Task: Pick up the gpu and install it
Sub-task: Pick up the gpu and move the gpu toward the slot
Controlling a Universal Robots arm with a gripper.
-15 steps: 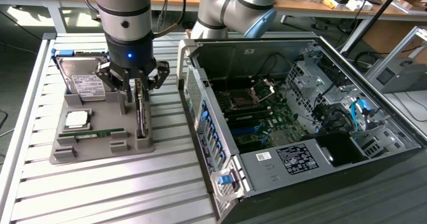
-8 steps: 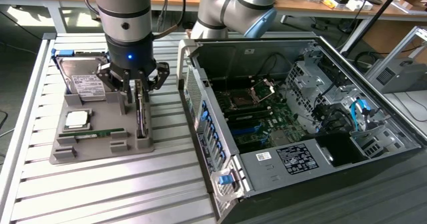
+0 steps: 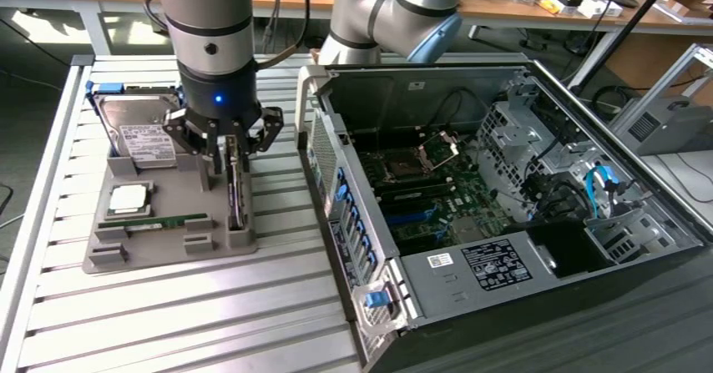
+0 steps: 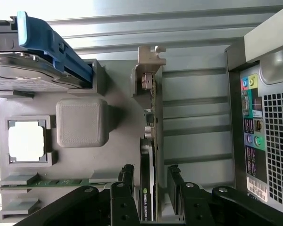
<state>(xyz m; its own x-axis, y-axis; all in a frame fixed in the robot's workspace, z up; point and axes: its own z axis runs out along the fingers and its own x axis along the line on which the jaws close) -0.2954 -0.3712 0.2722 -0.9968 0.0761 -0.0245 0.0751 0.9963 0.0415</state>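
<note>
The gpu (image 3: 235, 196) is a thin dark card standing on edge in a slot of the grey holder tray (image 3: 167, 252). In the wrist view the gpu (image 4: 148, 141) runs away from the camera to its silvery bracket (image 4: 150, 59). My gripper (image 3: 230, 146) hangs right over the card's near end. It is open, and the gripper (image 4: 150, 175) has one finger on each side of the card, with a small gap showing between each finger and the card. Nothing is held.
On the same tray sit a hard drive (image 3: 139, 135) in a blue caddy (image 4: 56, 47), a processor (image 3: 128, 198) and a green memory stick (image 3: 162, 221). The open computer case (image 3: 490, 206) lies to the exterior view's right, its rear panel (image 4: 264, 122) close beside the tray.
</note>
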